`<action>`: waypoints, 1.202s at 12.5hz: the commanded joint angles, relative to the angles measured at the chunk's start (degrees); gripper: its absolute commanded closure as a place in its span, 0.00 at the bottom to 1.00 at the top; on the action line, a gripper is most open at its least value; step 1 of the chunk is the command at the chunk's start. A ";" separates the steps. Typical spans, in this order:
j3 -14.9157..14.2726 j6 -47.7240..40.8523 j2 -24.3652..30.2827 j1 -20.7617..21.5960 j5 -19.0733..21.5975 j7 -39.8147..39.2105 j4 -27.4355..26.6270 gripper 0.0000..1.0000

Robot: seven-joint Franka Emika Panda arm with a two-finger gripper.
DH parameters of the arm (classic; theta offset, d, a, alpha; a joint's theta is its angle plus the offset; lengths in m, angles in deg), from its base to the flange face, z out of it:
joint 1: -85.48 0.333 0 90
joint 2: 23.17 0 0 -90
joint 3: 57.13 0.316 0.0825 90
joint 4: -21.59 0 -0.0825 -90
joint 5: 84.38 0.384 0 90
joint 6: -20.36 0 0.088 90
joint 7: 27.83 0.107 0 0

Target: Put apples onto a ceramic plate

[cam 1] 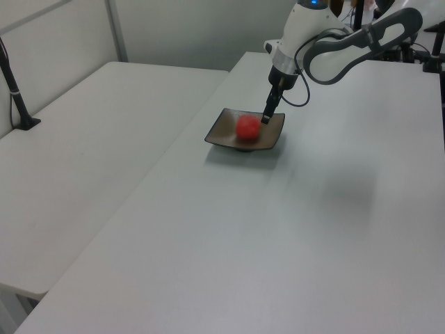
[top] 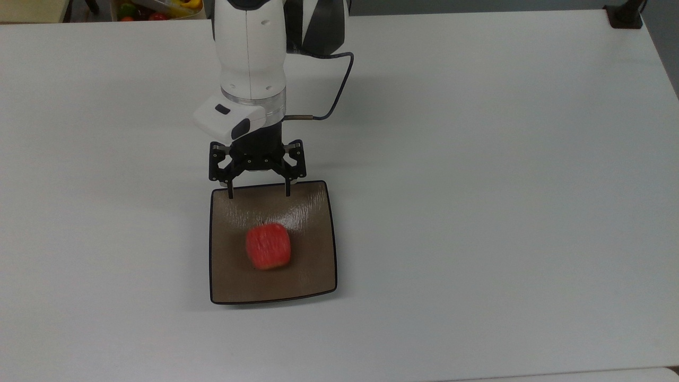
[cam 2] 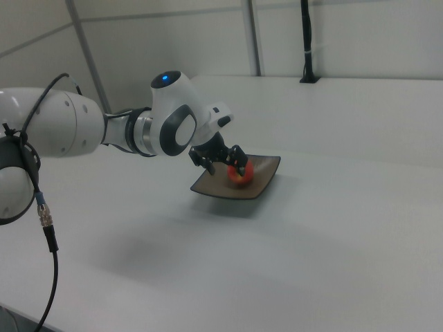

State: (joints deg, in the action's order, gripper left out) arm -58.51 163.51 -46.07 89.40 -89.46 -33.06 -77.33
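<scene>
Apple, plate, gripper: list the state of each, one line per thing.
apple: free of the gripper, lying on the plate near its middle.
ceramic plate: flat on the white table, holding the apple.
gripper: open, empty, fingers spread over the plate's edge nearest the arm, apart from the apple.

Robotics lab/test cell, not a home: Franka arm (cam 2: 104,131) w/ exposed cabling over a bare white desk (top: 477,212), a second white desk (cam 1: 90,139) alongside, plain grey partition walls (cam 2: 208,41), black clamp-on pole (cam 1: 17,97) at that desk's edge, bin of toy fruit (top: 154,8) beyond the far edge.
</scene>
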 commanded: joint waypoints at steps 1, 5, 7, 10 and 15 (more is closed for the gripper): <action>-0.29 0.55 0.40 0.47 -0.72 1.80 0.48 0.00; -0.38 -16.44 5.14 -0.06 -0.46 1.45 1.88 0.00; -0.38 -31.55 6.47 0.11 -0.72 1.36 3.90 0.00; -0.29 -41.62 10.06 0.38 -0.46 1.28 4.61 0.00; -0.99 -40.00 19.55 0.55 4.97 1.98 3.03 0.00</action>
State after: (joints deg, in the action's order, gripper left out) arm -58.75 120.28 -31.30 89.34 -88.63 -32.43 -72.12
